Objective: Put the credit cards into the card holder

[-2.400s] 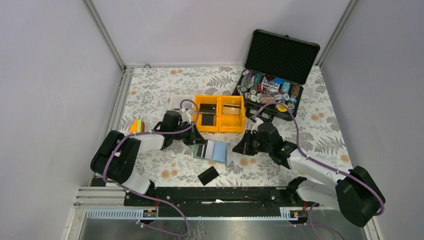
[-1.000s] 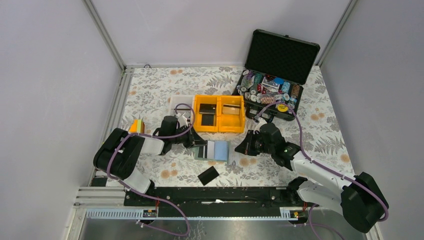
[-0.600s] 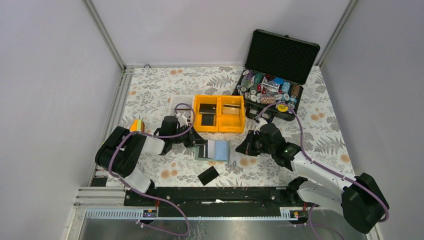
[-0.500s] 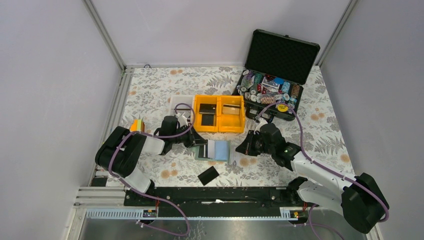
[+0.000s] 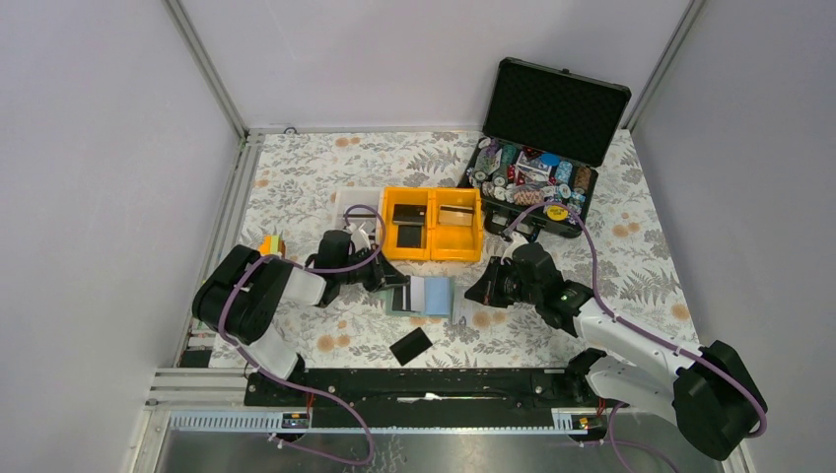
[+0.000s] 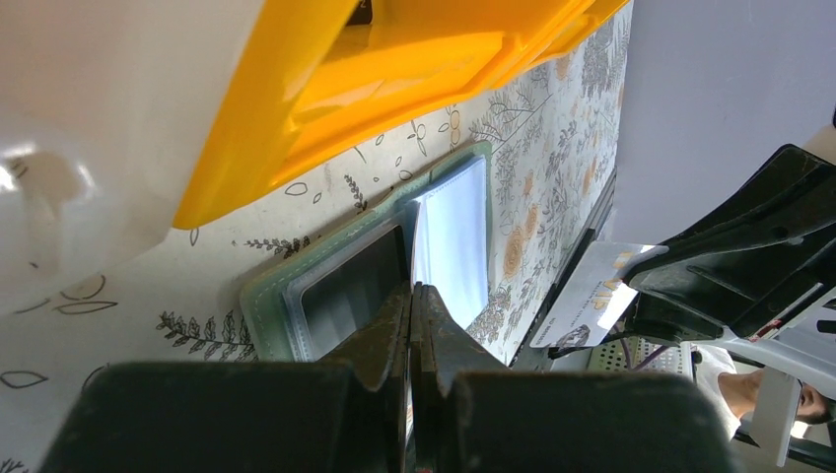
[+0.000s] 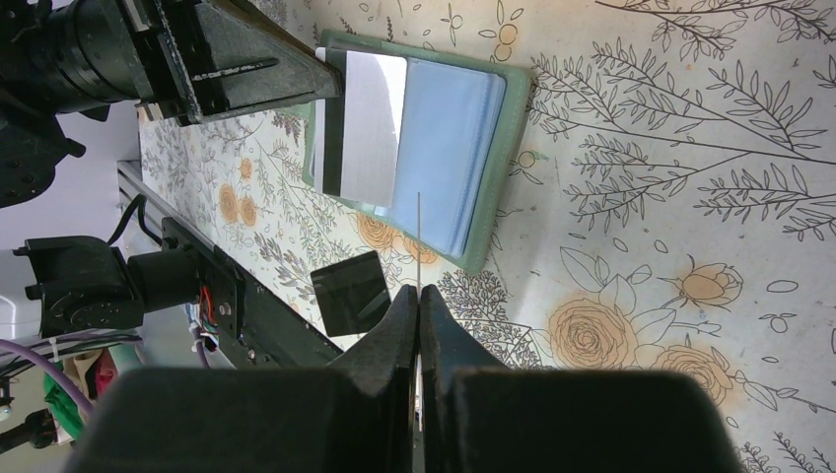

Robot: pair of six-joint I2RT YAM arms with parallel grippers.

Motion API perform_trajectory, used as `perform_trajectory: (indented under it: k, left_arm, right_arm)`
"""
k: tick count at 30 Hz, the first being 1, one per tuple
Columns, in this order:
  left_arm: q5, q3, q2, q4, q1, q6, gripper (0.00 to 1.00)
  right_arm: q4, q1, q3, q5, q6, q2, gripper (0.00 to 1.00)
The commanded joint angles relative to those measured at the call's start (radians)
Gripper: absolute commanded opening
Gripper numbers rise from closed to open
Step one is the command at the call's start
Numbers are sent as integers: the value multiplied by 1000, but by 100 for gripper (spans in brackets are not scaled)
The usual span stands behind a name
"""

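Note:
The card holder (image 5: 422, 296) lies open on the floral cloth, sage-green rim around pale blue pockets (image 7: 444, 148). My left gripper (image 5: 392, 284) is shut on a thin pocket leaf at its left side (image 6: 412, 291), holding that leaf raised. My right gripper (image 5: 472, 293) hovers just right of the holder, shut on a silvery credit card (image 6: 590, 296) that appears edge-on between the jaws (image 7: 418, 294). A black credit card (image 5: 410, 346) lies loose on the cloth in front of the holder (image 7: 352, 293). More dark cards (image 5: 407, 223) sit in the yellow bin.
Twin yellow bins (image 5: 434, 254) stand right behind the holder, with a white bin (image 5: 345, 200) to their left. An open black case of mixed small colourful items is at the back right. An orange-and-green block (image 5: 267, 244) sits by the left arm. A black rail (image 5: 424, 384) runs along the near edge.
The left arm's elbow has swung a little toward the holder, covering more of the orange-and-green block. Both grippers stay shut and almost still.

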Motion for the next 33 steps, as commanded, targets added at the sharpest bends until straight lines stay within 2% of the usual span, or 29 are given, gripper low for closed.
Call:
perform_trajectory:
  k: [1,11,33]
  left_arm:
    - [-7,-1,18,78,-5,3,0]
    - [14,14,44,113,-29,3,0]
    - [34,31,70,106,-41,27,0]
  right_arm:
    - [-6,-6,6,21,-16,0,0]
    - [6,-6,0,37,-21,23,0]
    - [83,-8,22,84,-2,187,0]
